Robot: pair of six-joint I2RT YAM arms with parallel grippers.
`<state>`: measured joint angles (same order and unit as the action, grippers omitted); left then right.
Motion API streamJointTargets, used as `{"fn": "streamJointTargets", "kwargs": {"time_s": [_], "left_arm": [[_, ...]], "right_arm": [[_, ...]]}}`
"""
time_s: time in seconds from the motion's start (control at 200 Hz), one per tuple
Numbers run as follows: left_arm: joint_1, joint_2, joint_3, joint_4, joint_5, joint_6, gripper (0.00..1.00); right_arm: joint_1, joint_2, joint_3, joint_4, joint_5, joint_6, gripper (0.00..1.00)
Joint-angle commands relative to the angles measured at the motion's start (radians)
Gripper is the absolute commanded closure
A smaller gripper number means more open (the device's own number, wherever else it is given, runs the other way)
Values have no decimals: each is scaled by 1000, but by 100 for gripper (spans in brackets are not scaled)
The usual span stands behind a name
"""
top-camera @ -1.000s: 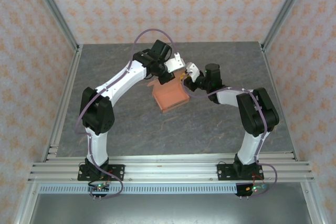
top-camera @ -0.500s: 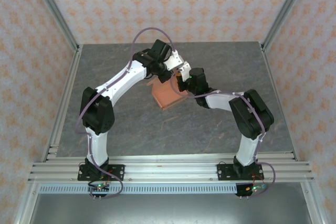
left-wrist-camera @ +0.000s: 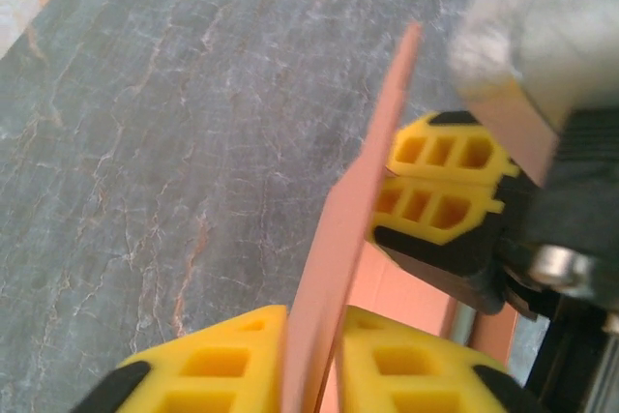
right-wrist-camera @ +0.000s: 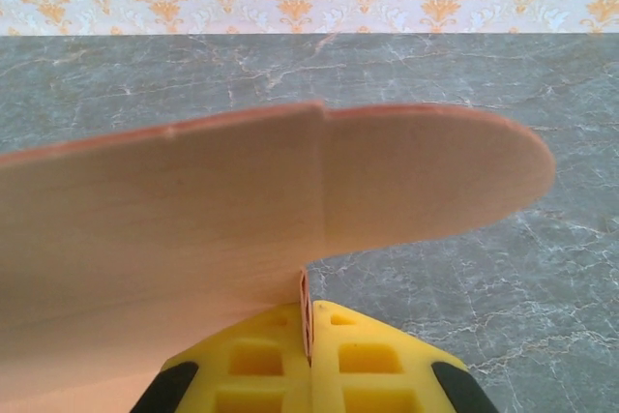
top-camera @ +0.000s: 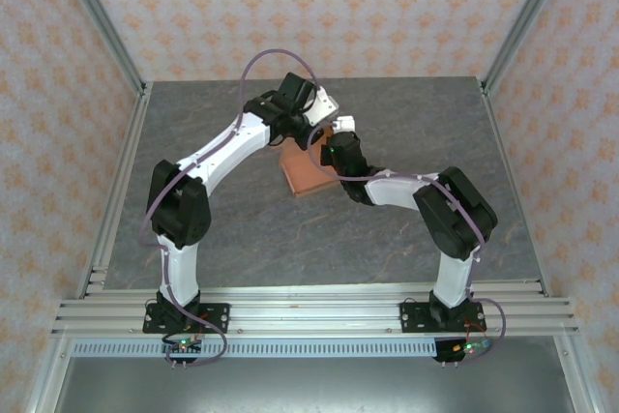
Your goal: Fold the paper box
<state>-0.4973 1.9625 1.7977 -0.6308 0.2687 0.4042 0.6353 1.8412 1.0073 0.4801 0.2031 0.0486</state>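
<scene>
1. Now the right gripper (right-wrist-camera: 308, 350) is pinching a flap (right-wrist-camera: 426, 171) of the paper box (top-camera: 308, 173), mid-table (top-camera: 242, 229), folding underway.
2. The left gripper (left-wrist-camera: 311, 360) is straddling another panel (left-wrist-camera: 358, 200), jaws narrow; grip unclear.
3. The next move is likely calling for pressing that flap inward.

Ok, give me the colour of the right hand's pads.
Bright yellow pads, black at the outer corners, pinching the paper box; clearest in the right wrist view.

A grey marbled table (top-camera: 242, 229) sits between walls (top-camera: 319, 7) of orange-patterned wallpaper, framed by aluminium posts (top-camera: 102, 18).
</scene>
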Motion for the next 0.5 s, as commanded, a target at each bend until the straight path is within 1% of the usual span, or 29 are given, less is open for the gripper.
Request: {"fn": "streamJointTargets", "kwargs": {"time_s": [0.0, 0.185, 0.255, 0.34, 0.41, 0.495], "left_arm": [[31, -97, -4, 38, -34, -62, 73], [70, -150, -25, 73, -57, -103, 55], [85, -184, -62, 100, -77, -124, 49], [108, -254, -160, 169, -112, -166, 43], [139, -322, -277, 240, -138, -204, 40], [192, -377, -429, 352, -82, -216, 37]], "right_arm": [[-7, 11, -19, 8, 52, 12, 100], [-12, -1, -32, 7, 42, -14, 100], [-14, -6, -36, 4, 42, -25, 100], [-16, -13, -34, -2, 43, -38, 100], [-21, -20, -33, -7, 38, -52, 100], [-29, -36, -36, -23, 26, -64, 100]]}}
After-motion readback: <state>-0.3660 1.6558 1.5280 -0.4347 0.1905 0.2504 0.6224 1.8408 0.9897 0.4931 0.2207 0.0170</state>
